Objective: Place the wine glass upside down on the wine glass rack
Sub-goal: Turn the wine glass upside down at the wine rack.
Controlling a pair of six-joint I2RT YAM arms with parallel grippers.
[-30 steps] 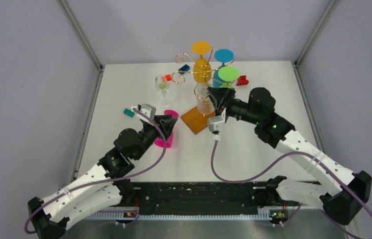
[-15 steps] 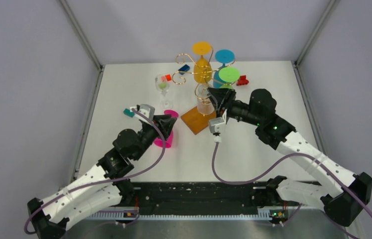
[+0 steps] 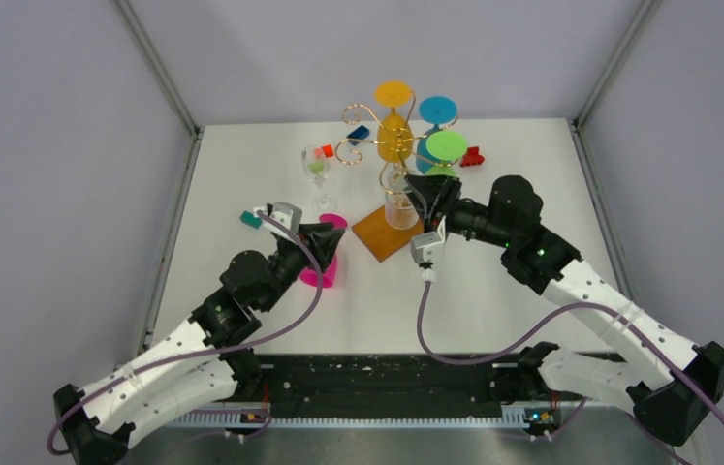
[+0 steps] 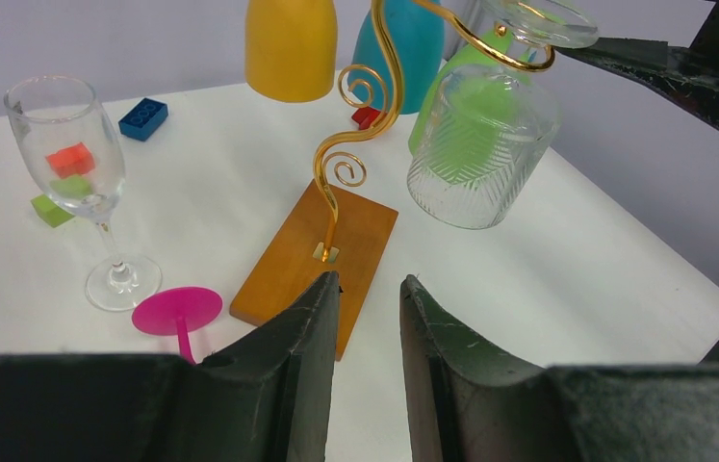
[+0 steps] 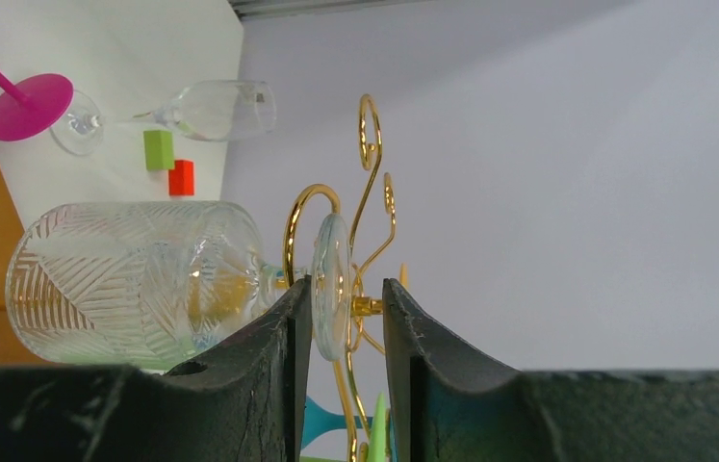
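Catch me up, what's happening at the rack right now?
The right gripper sits around the foot of the clear patterned wine glass, which hangs upside down on the gold wine glass rack. Its jaws stand open, with a gap beside the foot. The left gripper is open and empty, hovering near the pink glass.

The right pincer (image 5: 346, 289) has loosened around the wine glass (image 5: 134, 279) and drawn slightly back

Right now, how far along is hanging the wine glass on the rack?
Done: the patterned clear glass hangs upside down from an arm of the wine glass rack. In hand: the right gripper straddles its foot, jaws parted with a gap on one side. Remaining: back that gripper away. The left gripper is open and empty.
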